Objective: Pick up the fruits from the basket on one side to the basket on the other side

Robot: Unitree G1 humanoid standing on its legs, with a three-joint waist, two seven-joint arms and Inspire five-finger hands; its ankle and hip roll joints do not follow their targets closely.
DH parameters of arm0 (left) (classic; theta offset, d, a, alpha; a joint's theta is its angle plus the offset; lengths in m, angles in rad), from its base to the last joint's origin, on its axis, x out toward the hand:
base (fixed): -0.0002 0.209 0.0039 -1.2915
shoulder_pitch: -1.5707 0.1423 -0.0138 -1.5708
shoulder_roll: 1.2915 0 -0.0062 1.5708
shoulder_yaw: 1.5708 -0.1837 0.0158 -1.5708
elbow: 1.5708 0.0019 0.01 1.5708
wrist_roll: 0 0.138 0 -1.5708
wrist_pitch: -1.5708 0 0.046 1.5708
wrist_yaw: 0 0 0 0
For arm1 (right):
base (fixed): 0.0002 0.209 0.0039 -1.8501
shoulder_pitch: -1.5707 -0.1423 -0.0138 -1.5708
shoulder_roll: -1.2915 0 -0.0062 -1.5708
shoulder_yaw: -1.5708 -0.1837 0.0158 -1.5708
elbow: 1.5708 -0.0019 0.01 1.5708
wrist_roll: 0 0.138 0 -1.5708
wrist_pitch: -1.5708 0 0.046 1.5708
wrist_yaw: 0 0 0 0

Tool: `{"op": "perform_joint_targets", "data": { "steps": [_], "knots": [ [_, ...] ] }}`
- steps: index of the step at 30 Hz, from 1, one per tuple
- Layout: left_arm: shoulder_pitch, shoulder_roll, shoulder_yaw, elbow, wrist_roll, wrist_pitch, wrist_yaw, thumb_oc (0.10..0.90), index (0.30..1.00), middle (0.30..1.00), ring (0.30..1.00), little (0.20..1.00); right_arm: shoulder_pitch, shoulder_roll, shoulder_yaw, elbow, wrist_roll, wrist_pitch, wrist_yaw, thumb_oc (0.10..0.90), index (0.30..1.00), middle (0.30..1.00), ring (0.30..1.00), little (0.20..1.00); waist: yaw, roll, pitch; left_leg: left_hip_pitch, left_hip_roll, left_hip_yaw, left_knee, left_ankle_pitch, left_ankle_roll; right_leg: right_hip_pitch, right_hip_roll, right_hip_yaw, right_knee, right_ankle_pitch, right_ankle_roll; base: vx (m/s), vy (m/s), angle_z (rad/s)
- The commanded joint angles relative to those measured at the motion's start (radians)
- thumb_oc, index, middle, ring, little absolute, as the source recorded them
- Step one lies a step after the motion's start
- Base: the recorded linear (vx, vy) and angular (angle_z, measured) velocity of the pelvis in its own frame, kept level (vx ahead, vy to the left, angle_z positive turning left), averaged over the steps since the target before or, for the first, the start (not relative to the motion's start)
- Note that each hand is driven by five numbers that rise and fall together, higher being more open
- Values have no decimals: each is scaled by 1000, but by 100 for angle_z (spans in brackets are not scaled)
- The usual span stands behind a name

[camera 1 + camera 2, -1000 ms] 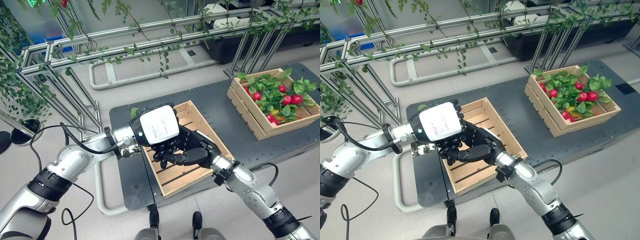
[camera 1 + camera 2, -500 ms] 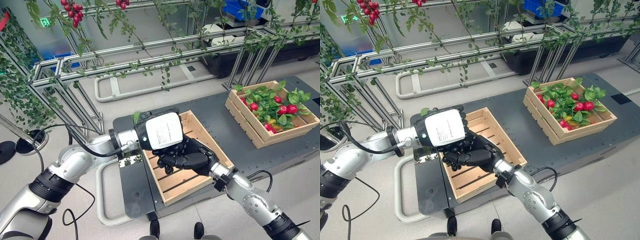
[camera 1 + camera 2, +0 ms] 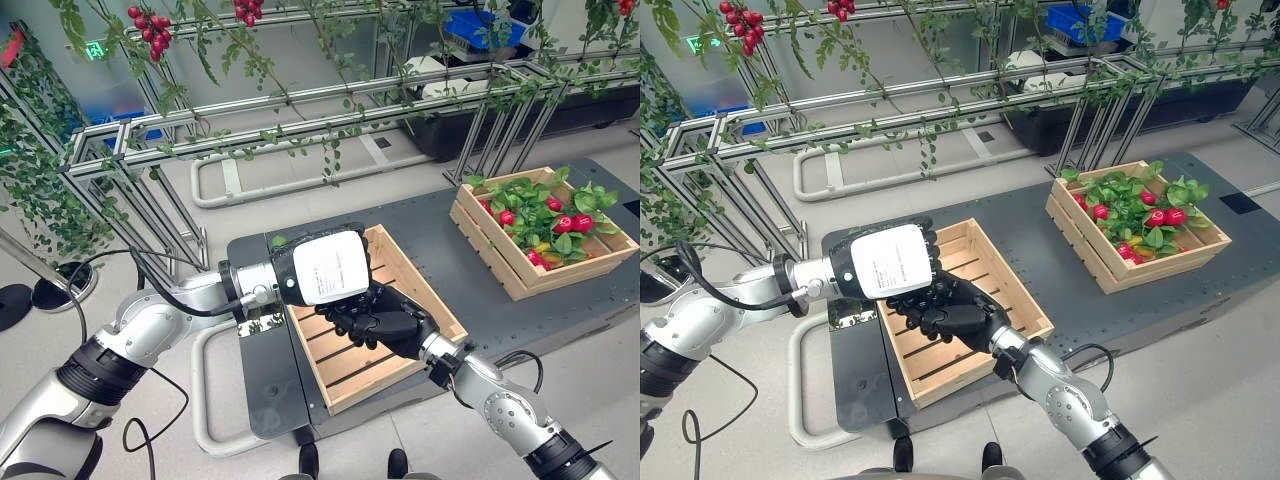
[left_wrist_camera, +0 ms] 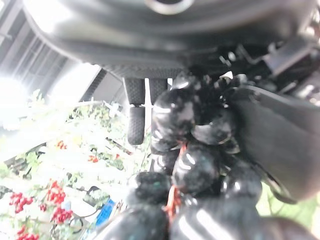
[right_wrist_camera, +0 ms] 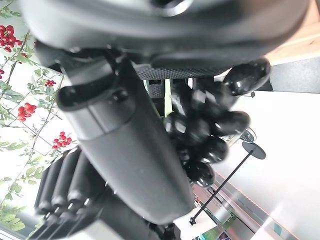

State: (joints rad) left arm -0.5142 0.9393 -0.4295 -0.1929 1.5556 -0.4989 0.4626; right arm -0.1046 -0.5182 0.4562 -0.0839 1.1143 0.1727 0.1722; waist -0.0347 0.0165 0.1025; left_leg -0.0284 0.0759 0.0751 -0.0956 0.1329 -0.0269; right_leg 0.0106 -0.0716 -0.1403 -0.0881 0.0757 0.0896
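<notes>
Nearest to you, both hands meet above the near crate (image 3: pixel 390 370), a slatted wooden box that lies with its long axis running away from you and a little to the left. No fruit shows on the slats you can see around the hands.

The right hand (image 3: pixel 395 328) has its fingers curled. In the left wrist view a thin red stem shows between dark grapes, so I judge it is closing on the bunch, though only part of it is visible. The left hand (image 3: pixel 325 268), with the white cover on its back, presses against the right one from above. Whether its fingers are bent or straight I cannot tell.

The relation that matters: the near crate's floor lies directly under the fingers, so a release would drop the fruit straight down.

Farther, on the same dark platform (image 3: pixel 440 240), the far crate (image 3: pixel 490 250) stands well apart to the right — the right arm is nearer to it. About six red fruits (image 3: pixel 578 222) show there among green leaves.

Count: two hands, two crates.
</notes>
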Motion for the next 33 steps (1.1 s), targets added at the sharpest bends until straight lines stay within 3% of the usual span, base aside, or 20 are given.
{"op": "perform_joint_targets", "data": {
  "steps": [1, 9, 11, 12, 14, 15, 16, 20, 26, 29, 33],
  "knots": [
    [-60, -76, 8, -117, -81, 119, 171, 400, 300, 300, 300, 300, -70, 88, 38, -93, 82, -64, 9, 400, 300, 300, 300, 300, 11, -29, -111, 61, 14, 10, 8, -109, -25, 1, -54, 1, 1, -1, 39, 0, 0, 0],
    [-33, -77, 66, -142, -115, 219, 226, 400, 300, 300, 300, 300, -65, 72, 17, -94, 33, -105, -31, 400, 300, 300, 300, 300, 13, -33, -116, 66, 17, 13, 8, -111, -29, 3, -54, 3, 1, -1, 40, 0, 0, 0],
    [-11, -68, 102, -150, -126, 252, 217, 471, 406, 406, 406, 406, -64, 60, -4, -96, 30, -125, -43, 400, 300, 300, 300, 300, 14, -34, -117, 67, 19, 14, 8, -111, -31, 3, -53, 6, 1, -1, 39, 21, -4, -4],
    [-9, -66, 106, -151, -127, 260, 211, 483, 425, 425, 425, 425, -64, 58, -7, -96, 29, -128, -45, 400, 300, 300, 300, 300, 14, -33, -117, 67, 19, 14, 8, -111, -31, 3, -53, 6, 1, -1, 39, 0, 0, 0],
    [19, -40, 142, -152, -148, 296, 177, 651, 676, 676, 676, 676, -54, 42, -37, -103, 36, -147, -59, 400, 300, 300, 300, 300, 14, -32, -118, 69, 19, 14, 8, -113, -31, 3, -52, 8, 1, 0, 38, 0, 0, 0],
    [22, -35, 147, -150, -157, 303, 169, 698, 747, 747, 747, 747, -53, 41, -43, -103, 37, -147, -58, 400, 300, 300, 300, 300, 14, -32, -118, 69, 19, 14, 8, -113, -30, 3, -52, 8, 1, 0, 38, 0, 0, 0],
    [37, -20, 168, -149, -182, 316, 141, 800, 900, 900, 900, 900, -46, 35, -61, -109, 35, -154, -60, 400, 300, 300, 300, 300, 14, -32, -119, 69, 20, 15, 8, -112, -30, 3, -52, 8, 1, 0, 38, 0, 0, 0],
    [104, 20, 246, -136, -289, 381, 80, 800, 900, 900, 900, 900, -5, 32, -121, -120, 29, -180, -54, 400, 300, 300, 300, 300, 17, -30, -120, 65, 24, 15, 8, -110, -30, 1, -54, 12, 1, 1, 38, 0, 0, 0],
    [199, 39, 362, -65, -465, 469, 140, 800, 900, 900, 900, 900, 39, 58, -194, -122, 7, -204, -20, 400, 300, 300, 300, 300, 22, -31, -123, 56, 26, 4, 8, -102, -32, 0, -55, 6, 1, 0, 37, 9, -4, -2],
    [243, 12, 411, -4, -584, 461, 203, 800, 900, 900, 900, 900, 43, 80, -215, -116, -6, -220, -4, 400, 300, 300, 300, 300, 28, -32, -124, 53, 27, -3, 8, -101, -32, 0, -54, 2, 1, 0, 35, 13, -32, 1],
    [313, -61, 504, 58, -810, 386, 201, 800, 900, 900, 900, 900, 44, 111, -236, -119, -29, -218, -12, 400, 300, 300, 300, 300, 37, -35, -128, 53, 31, -7, 8, -101, -35, 1, -52, 0, 1, -5, 32, 25, -79, 0]
  ]
}}
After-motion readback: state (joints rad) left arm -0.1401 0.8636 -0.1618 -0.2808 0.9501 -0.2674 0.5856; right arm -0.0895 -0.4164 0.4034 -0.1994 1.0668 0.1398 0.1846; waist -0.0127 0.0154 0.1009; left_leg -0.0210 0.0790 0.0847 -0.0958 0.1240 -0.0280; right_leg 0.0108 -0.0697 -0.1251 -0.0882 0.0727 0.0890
